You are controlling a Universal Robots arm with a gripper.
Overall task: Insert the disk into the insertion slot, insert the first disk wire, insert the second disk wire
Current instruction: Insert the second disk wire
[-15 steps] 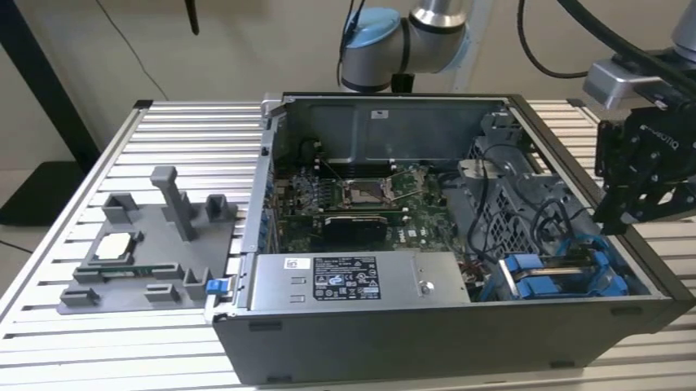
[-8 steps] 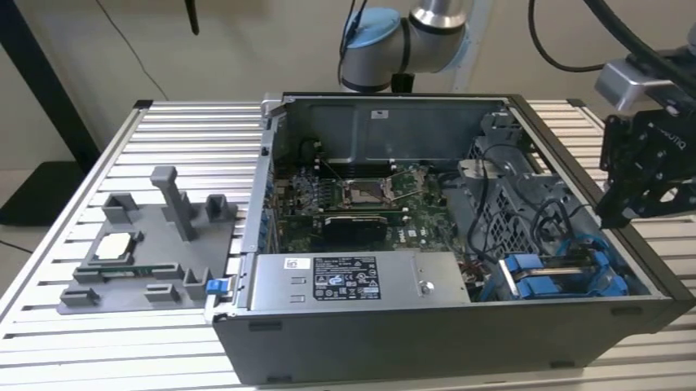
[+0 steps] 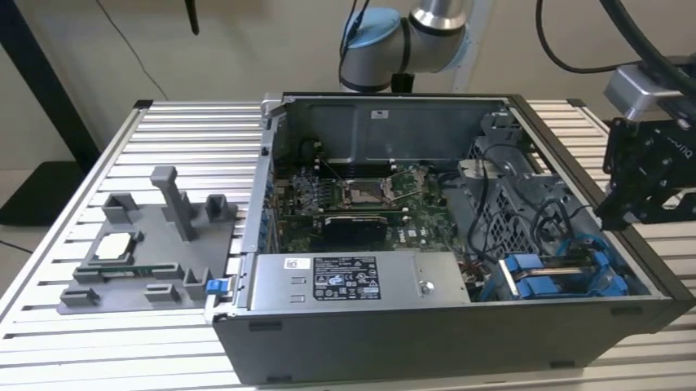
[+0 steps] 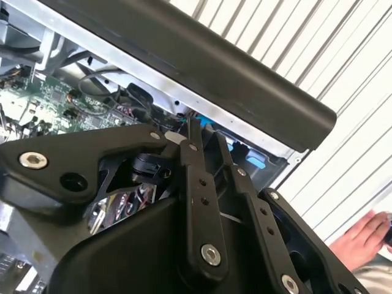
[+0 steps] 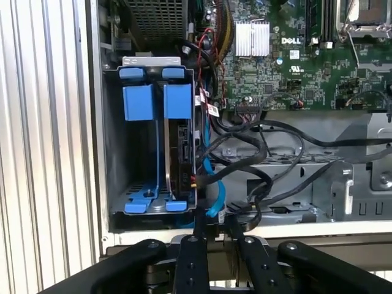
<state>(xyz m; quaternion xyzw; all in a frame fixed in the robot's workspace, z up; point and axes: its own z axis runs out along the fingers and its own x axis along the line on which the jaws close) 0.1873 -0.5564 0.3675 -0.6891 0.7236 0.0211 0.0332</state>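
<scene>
Looks like the disk [image 5: 182, 156] sits edge-on in the insertion slot [image 5: 113, 153] so the blue rails [image 5: 138, 101] hold it, your gripper [image 5: 217, 222] isn't clamped

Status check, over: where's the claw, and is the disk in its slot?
Claw poised at case edge, facing the insertion slot. Disk looks seated edge-on in it. Black cables bunched alongside; a person's hand by the table.

pc case [image 3: 435, 346] on the table [image 3: 65, 346], parts tray [image 3: 142, 265] at the exterior view's left of it, inside: power-supply box [image 3: 348, 281] up front, insertion slot [image 3: 539, 275] beside it, motherboard [image 3: 359, 204] behind
</scene>
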